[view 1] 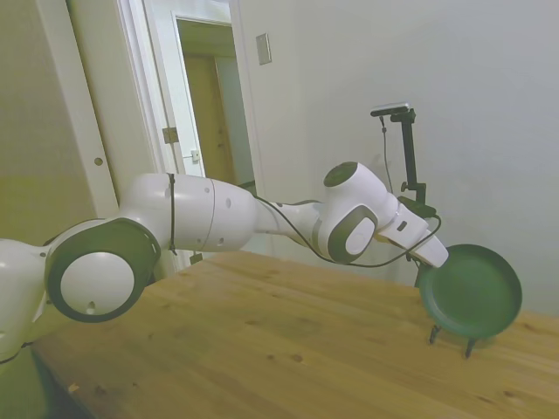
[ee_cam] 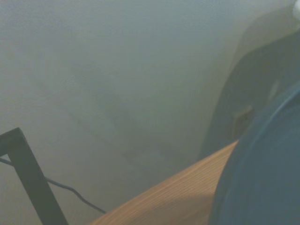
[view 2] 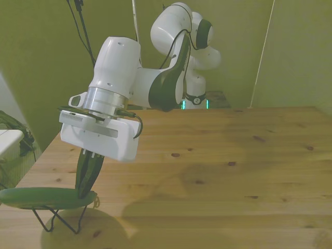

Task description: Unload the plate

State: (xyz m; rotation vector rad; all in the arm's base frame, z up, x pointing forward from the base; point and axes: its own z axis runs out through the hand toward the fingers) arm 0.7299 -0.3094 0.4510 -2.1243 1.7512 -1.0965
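— Where is the plate (view 1: 472, 292) sitting?

— Near the end of the wooden table (view 1: 288, 340), far from the robot's base. In the side view its dark green face stands nearly upright, leaning a little, and two thin black legs of a wire stand (view 1: 452, 340) poke out below its lower edge down to the tabletop. In the front view the plate (view 2: 46, 197) shows edge-on as a flat green band at the front view's left, near the table's (view 2: 218, 171) near corner, with the wire stand (view 2: 59, 218) under it.

— And the gripper?

— The gripper (view 2: 85, 189) reaches down from the white arm (view 2: 129, 78), and its dark fingers (view 2: 84, 171) are drawn together, pinching the plate's rim at the end nearer the table's middle. In the side view the gripper (view 1: 425, 272) meets the plate at its upper edge on the arm's side.

— Does the wrist camera add anything?

— A blurred curve of the plate (ee_cam: 262, 187) close up, a strip of table (ee_cam: 173, 197) behind it, and a pale wall (ee_cam: 117, 70).
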